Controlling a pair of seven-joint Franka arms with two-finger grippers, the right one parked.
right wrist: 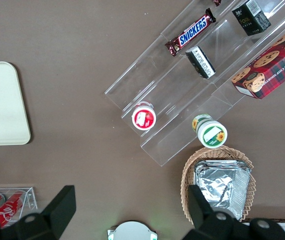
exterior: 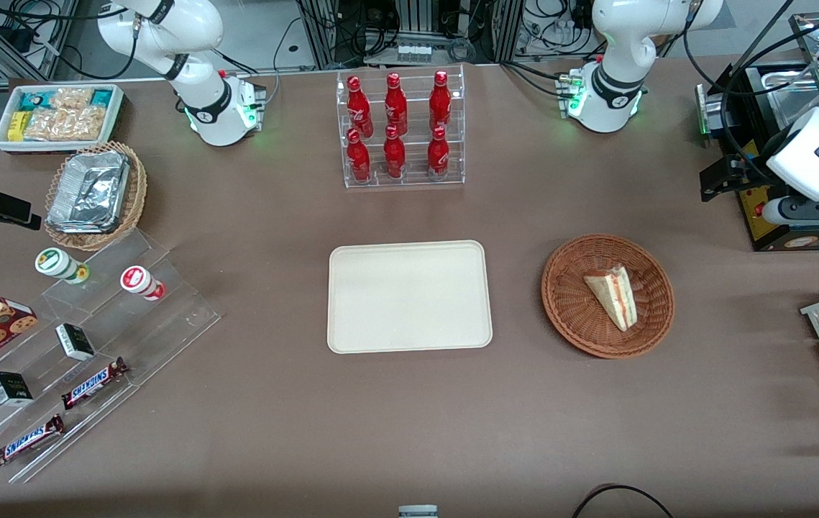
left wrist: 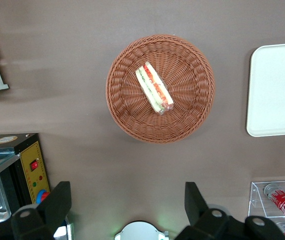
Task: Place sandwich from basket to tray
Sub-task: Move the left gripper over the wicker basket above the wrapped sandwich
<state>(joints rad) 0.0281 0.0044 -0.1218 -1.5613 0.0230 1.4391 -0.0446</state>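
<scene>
Sandwich (exterior: 614, 296) lying in round wicker basket (exterior: 566, 302), clear-wrapped, not yet grasped. Cream tray (exterior: 409, 296) beside basket on brown table (exterior: 409, 417), bare. Transfer judged entirely outstanding: approach, grasp, lift, carry, release. Left gripper (left wrist: 127, 207) raised high over table near basket, toward working arm's end, fingers spread wide, holding nothing. Left wrist view: red, orange, green filling layers (left wrist: 157, 90) facing up. Front view: pale bread face mainly; also rack of red bottles (exterior: 398, 129).
</scene>
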